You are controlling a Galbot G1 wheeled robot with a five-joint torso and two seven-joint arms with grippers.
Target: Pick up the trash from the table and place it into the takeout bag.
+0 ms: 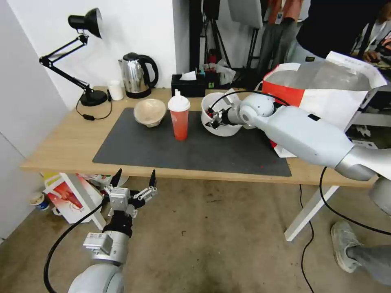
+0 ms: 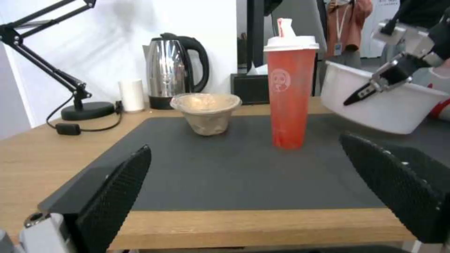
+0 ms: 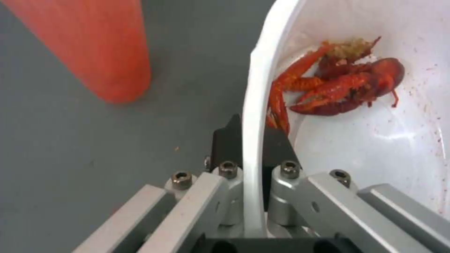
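My right gripper (image 1: 211, 117) is shut on the rim of the wide white plastic bowl (image 1: 220, 126), one finger inside and one outside; the bowl (image 2: 384, 105) is tilted and lifted off the dark grey mat (image 1: 191, 150). Red crayfish shells (image 3: 342, 88) lie inside the bowl (image 3: 375, 140). The red drink cup (image 1: 179, 118) with its white domed lid stands upright mid-mat, and the beige paper bowl (image 1: 150, 112) sits to its left. The takeout bag (image 1: 321, 89) stands open at the table's right end, foil lining showing. My left gripper (image 1: 134, 183) is held open in front of the table's front edge.
Along the back of the table (image 1: 61, 142) stand a black desk lamp (image 1: 87, 57), a small white cup (image 1: 115, 90), a steel kettle (image 1: 136, 75) and a black tissue box (image 1: 188, 84). A smaller red-printed bag (image 1: 67, 195) lies on the floor under the table's left end.
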